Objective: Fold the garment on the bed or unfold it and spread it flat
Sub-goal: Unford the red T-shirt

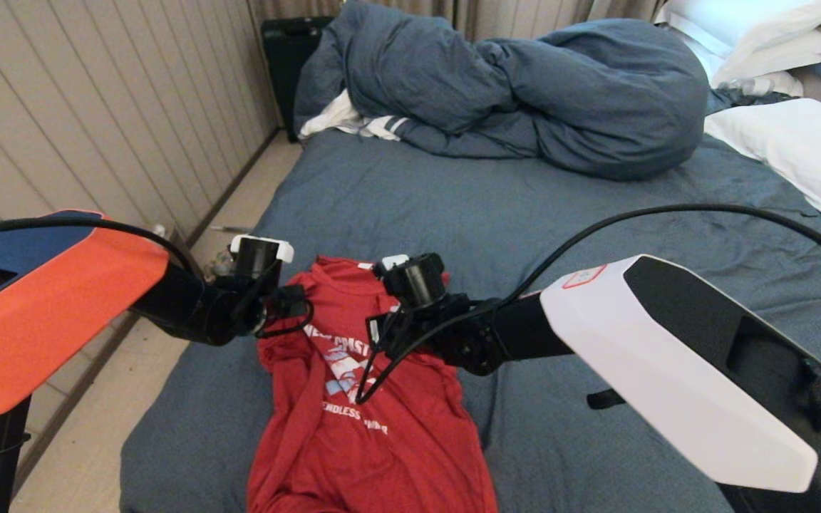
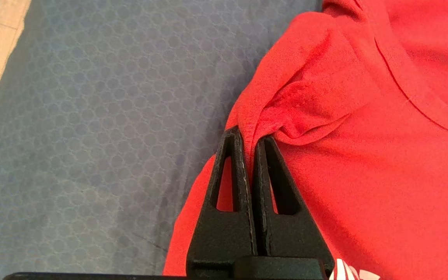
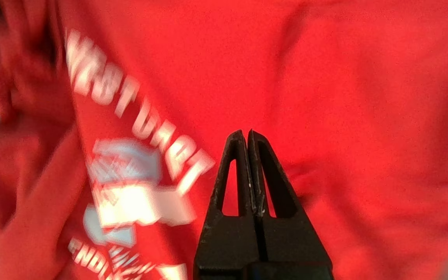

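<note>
While the garment (image 1: 375,420) lies print-up on the bed (image 1: 524,214), in the lower centre of the head view, it is only partly spread: its left edge is folded over on itself in a long ridge, and the white lettering and pale blue-white graphic show in the middle of the chest. The left gripper (image 2: 249,134) sits at the shirt's upper left, near the shoulder; in the left wrist view its fingers are pressed together with a pinched fold of red fabric between the tips, beside the neckline seam, so it has hold of the garment. The right gripper (image 3: 246,134) is over the chest of the shirt, just to the right of the print in the right wrist view; its fingers are closed tip to tip with no cloth visible between them, and whether the tips touch the fabric cannot be told. In the head view the right arm (image 1: 667,356) reaches in from the lower right. A bunched duvet (image 1: 524,92) lies at the upper centre, with white pillows (image 1: 802,149) at the upper right.
</note>
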Motion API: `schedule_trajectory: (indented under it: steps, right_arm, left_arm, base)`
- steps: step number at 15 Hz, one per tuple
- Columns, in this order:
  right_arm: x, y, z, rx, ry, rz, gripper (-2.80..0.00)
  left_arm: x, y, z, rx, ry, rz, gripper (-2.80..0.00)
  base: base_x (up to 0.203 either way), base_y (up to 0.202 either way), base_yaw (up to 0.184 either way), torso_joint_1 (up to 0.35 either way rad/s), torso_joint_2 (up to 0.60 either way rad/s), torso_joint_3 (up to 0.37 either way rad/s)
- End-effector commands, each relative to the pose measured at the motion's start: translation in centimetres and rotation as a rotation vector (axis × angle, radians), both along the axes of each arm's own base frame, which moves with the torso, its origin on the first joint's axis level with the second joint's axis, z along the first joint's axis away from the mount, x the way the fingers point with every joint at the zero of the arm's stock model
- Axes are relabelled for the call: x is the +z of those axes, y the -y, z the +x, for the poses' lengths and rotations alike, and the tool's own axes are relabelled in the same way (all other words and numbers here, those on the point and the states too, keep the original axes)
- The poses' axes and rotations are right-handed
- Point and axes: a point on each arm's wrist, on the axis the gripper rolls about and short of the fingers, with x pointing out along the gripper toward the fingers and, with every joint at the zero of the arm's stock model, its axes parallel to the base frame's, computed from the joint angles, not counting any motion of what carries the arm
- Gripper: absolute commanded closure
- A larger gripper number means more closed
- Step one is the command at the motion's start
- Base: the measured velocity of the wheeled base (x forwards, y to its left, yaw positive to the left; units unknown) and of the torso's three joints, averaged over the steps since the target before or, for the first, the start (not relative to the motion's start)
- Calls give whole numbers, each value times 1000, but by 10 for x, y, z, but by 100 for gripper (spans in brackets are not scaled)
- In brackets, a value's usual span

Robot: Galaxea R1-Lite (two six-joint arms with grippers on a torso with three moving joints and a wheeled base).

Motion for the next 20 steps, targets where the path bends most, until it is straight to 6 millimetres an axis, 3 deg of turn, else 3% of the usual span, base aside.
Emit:
schedule_trajectory:
  steps: [1, 5, 10, 14, 20]
  right_arm:
    - [-24, -15, -2, 24, -34, -32, 0]
    - [-43, -17, 10, 8, -52, -59, 0]
    - [-41, 22, 43, -122, -46, -74, 0]
    - [-30, 67, 57, -223, -50, -96, 0]
    - [-36, 149, 60, -361, -64, -121, 0]
  left_arm:
    - [0, 1, 0, 1, 2, -1, 0]
    - [0, 1, 0, 1, 2, -1, 0]
    - [-1, 1, 0, 1, 1, 0, 0]
    - [-3, 1, 1, 2, -2, 1, 0]
    - [-3, 1, 0, 2, -3, 3, 0]
  base:
    - [0, 0, 0, 0, 0, 0]
    - [0, 0, 0, 0, 0, 0]
    - [0, 0, 0, 0, 0, 0]
    - [0, 0, 0, 0, 0, 0]
    - [0, 0, 0, 0, 0, 0]
